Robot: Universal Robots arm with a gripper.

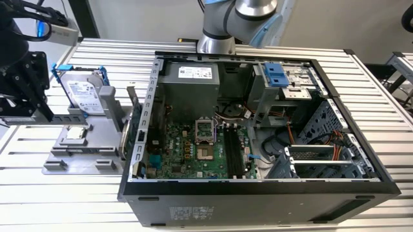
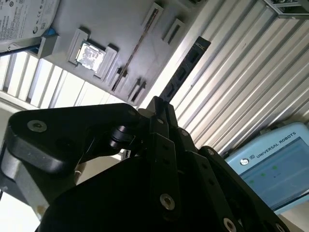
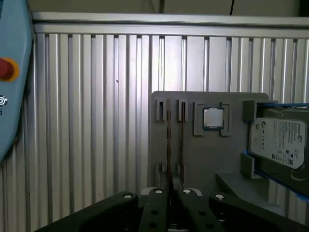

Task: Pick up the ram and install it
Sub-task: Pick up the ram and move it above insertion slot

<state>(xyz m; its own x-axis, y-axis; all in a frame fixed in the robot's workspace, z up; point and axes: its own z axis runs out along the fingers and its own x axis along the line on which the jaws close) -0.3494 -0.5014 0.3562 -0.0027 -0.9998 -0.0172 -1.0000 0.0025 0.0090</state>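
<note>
Claw (image 2: pixel 159 108): black fingers pinched together on the middle of the ram (image 2: pixel 186 67). Grip is firm, with no gap showing at the tips in the second wrist view.

Ram: a dark narrow stick with a row of black chips, lying level across the fingertips and sticking out on both sides. It touches nothing but the claw. In the first wrist view it shows edge-on, a thin line running out from between the fingers.

Beyond it: grey holder tray (image 3: pixel 193 159) lying flat on the ribbed metal surface (image 3: pixel 96 121). The ram hangs above the tray's grooved end, at the tray edge.
- A thin brownish strip (image 2: pixel 137 46) sits in the groove nearer the chip; cannot tell what it is.
- Small square silver processor chip (image 3: pixel 212 118) in its own recess, just beside the grooves.
- Silver hard drive (image 3: pixel 277 142) in a blue frame, on the chip's far side from the grooves.

Light-blue pendant (image 2: pixel 275 166) lies on the surface, off to one side of the claw.

Farther off, in the exterior view: open computer case (image 1: pixel 258 191) to the exterior view's right of the tray. Green motherboard (image 1: pixel 187 154) inside, with long black slots (image 1: pixel 231 150) lying side by side. Ram is well apart from these.
</note>
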